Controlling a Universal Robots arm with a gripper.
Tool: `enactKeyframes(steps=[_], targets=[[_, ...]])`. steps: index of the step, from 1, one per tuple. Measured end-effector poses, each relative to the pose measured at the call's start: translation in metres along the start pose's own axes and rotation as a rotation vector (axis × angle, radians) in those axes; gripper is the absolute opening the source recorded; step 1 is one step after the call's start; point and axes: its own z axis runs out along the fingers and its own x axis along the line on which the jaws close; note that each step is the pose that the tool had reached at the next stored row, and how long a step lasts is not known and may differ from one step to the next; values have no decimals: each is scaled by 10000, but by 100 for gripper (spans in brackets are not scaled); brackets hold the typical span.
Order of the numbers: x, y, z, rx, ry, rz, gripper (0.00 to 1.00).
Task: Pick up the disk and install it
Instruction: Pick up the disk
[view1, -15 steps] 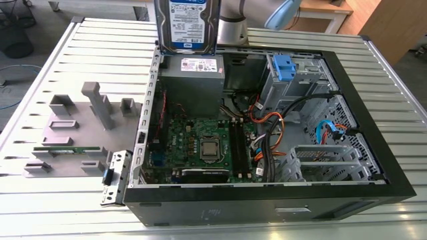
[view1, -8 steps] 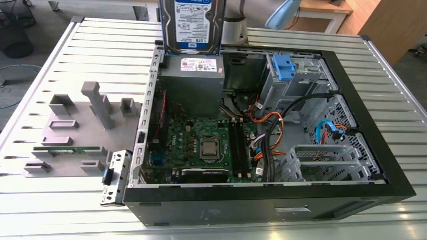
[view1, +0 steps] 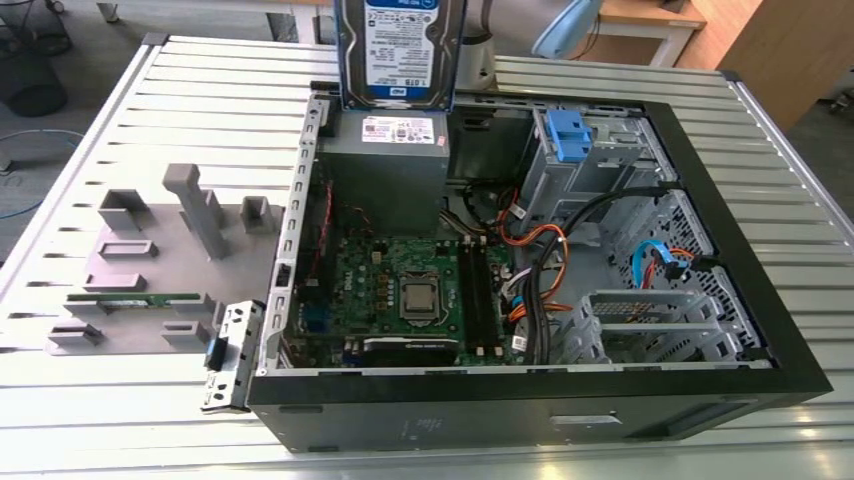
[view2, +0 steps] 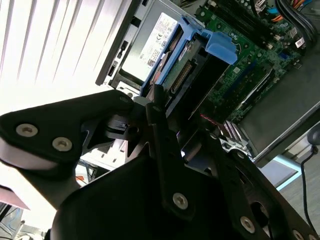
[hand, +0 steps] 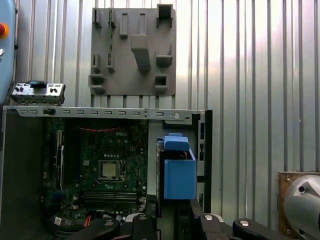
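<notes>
Disk held over open case.
Hand pinches disk upright, above the power supply.

**The disk aloft, standing on edge**

Silver metal, with its white-and-blue label facing the exterior view, it hangs upright in the air just above the grey power supply. Blue carrier rails flank its sides. The blue handle is at the end turned up toward the gripper.

Grey boxy power supply fills black computer case's corner; black cable bundle crosses centre; green motherboard unobstructed.
</notes>
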Motion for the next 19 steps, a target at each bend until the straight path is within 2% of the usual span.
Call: enactKeyframes(steps=[12,19], targets=[[0,-181,-7,0,0,0,35],[0,-217,-8,0,0,2,35]])
